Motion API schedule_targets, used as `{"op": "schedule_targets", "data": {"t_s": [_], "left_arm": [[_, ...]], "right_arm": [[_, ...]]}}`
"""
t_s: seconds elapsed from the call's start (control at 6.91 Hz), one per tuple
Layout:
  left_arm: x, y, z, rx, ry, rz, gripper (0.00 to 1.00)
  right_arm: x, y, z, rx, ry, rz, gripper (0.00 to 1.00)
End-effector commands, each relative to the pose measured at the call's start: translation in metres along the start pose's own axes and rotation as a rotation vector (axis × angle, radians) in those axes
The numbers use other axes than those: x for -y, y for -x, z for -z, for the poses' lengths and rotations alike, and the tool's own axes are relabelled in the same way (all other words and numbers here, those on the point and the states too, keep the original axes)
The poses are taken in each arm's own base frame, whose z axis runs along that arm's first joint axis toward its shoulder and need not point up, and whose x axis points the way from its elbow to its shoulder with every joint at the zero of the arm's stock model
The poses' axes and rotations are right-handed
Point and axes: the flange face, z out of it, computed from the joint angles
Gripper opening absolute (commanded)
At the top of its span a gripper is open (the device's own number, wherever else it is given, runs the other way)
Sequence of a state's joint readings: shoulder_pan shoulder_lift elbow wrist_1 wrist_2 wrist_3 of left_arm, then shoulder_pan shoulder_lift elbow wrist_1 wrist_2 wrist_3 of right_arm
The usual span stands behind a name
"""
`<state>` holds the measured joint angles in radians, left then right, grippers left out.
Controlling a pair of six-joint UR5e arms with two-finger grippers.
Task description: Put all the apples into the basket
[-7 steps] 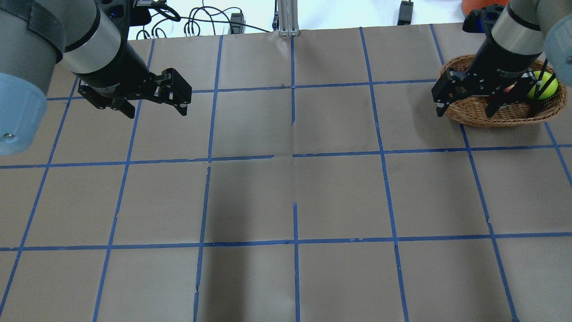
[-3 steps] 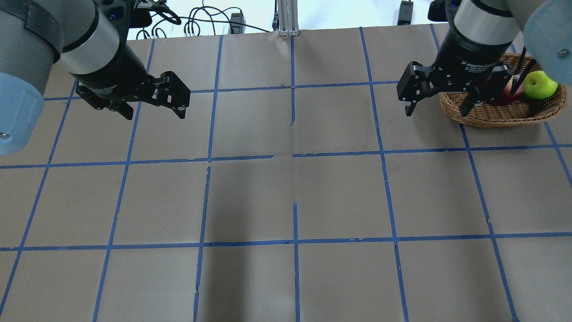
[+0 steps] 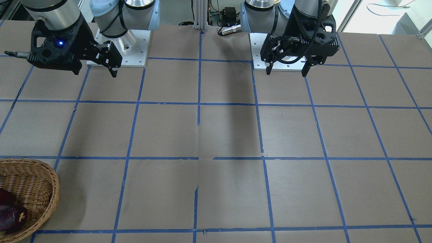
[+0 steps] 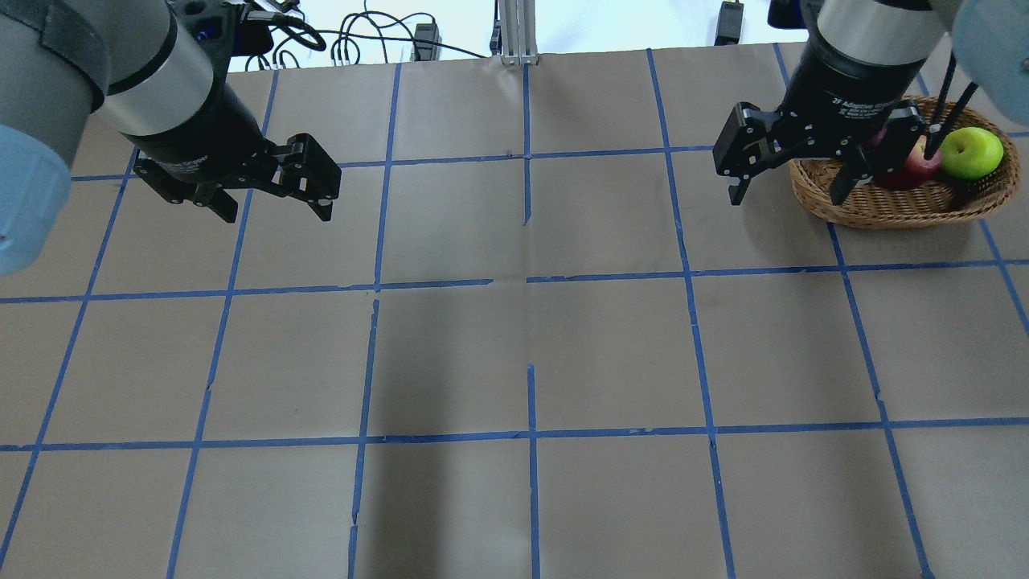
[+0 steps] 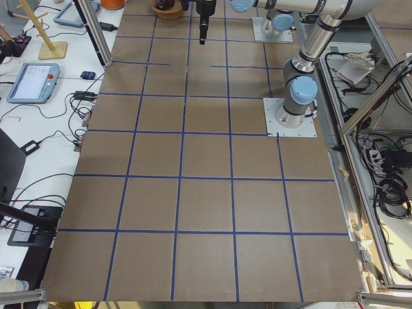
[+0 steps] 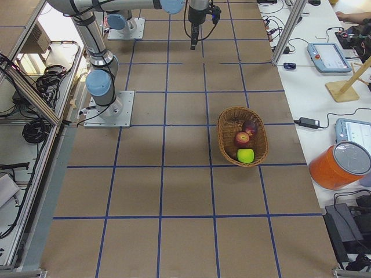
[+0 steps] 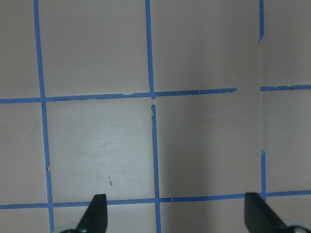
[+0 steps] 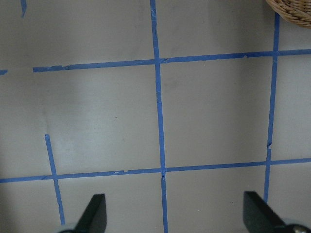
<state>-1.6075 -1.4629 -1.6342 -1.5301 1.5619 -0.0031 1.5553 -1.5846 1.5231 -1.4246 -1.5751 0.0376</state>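
The wicker basket (image 4: 884, 207) stands at the far right of the table. In it lie the lime-green apple (image 4: 971, 153) and the red apple (image 4: 912, 165). The exterior right view shows all three in the basket (image 6: 222, 136): maroon (image 6: 250, 126), red (image 6: 242, 139), green (image 6: 246, 155). The maroon apple (image 3: 11, 217) also shows in the front view. My right gripper (image 4: 788, 197) is open and empty, raised just left of the basket. My left gripper (image 4: 277, 213) is open and empty over the far left of the table.
Brown paper with a blue tape grid covers the table (image 4: 530, 338). Cables (image 4: 362, 40) and a metal post (image 4: 514, 32) lie beyond the far edge. An orange container (image 6: 339, 165) and tablets stand on the side bench.
My right gripper has risen and moved left off the basket, still open, uncovering the red apple inside. My left gripper has hardly shifted.
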Motion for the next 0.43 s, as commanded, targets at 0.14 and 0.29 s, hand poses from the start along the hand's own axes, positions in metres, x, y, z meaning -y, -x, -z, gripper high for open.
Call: {"op": "schedule_targets", "data": {"t_s": [0.14,0.29], "left_arm": [[-0.0002,-0.0001,-0.0004,0.000,-0.002,0.001,1.00],[-0.0004,-0.0001,-0.0012,0.000,-0.001,0.001,1.00]], "right_arm": [[0.0005,-0.0001,-0.0001,-0.002,0.001,0.006,1.00],[0.0011,-0.0001,-0.0008,-0.002,0.003,0.006,1.00]]}}
